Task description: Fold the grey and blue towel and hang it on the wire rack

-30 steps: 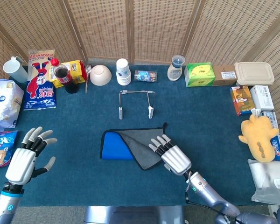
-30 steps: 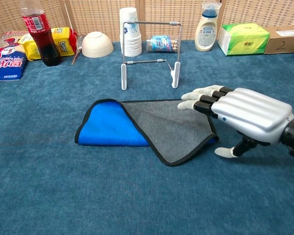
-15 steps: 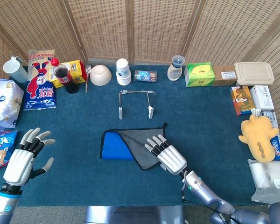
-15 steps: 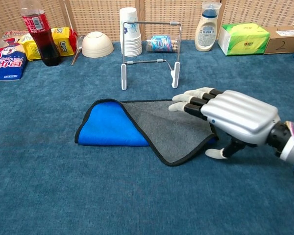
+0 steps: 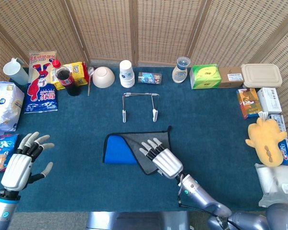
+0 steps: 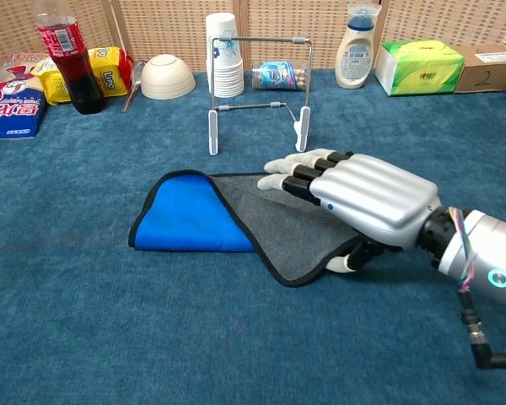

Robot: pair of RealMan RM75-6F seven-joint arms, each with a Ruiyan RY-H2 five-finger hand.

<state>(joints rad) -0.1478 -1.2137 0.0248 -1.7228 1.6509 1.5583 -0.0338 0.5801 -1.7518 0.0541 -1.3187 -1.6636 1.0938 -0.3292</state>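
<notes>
The grey and blue towel (image 5: 129, 146) (image 6: 228, 215) lies folded on the blue table, grey flap on top, blue side showing at its left. My right hand (image 5: 161, 160) (image 6: 354, 198) lies palm down over the towel's right part, fingers stretched out and apart, thumb at the towel's near edge. The wire rack (image 5: 140, 105) (image 6: 257, 84) stands upright just behind the towel, bare. My left hand (image 5: 21, 160) hovers open at the table's left edge, far from the towel; the chest view does not show it.
Along the back stand a cola bottle (image 6: 67, 59), a bowl (image 6: 169, 76), stacked paper cups (image 6: 223, 55), a white bottle (image 6: 358, 46), a green tissue box (image 6: 417, 66). Snack bags (image 5: 41, 81) lie left; boxes and a yellow plush toy (image 5: 266, 141) lie right.
My right hand has slid leftward over the towel, now covering more of the grey flap. My left hand has drifted slightly down and left.
</notes>
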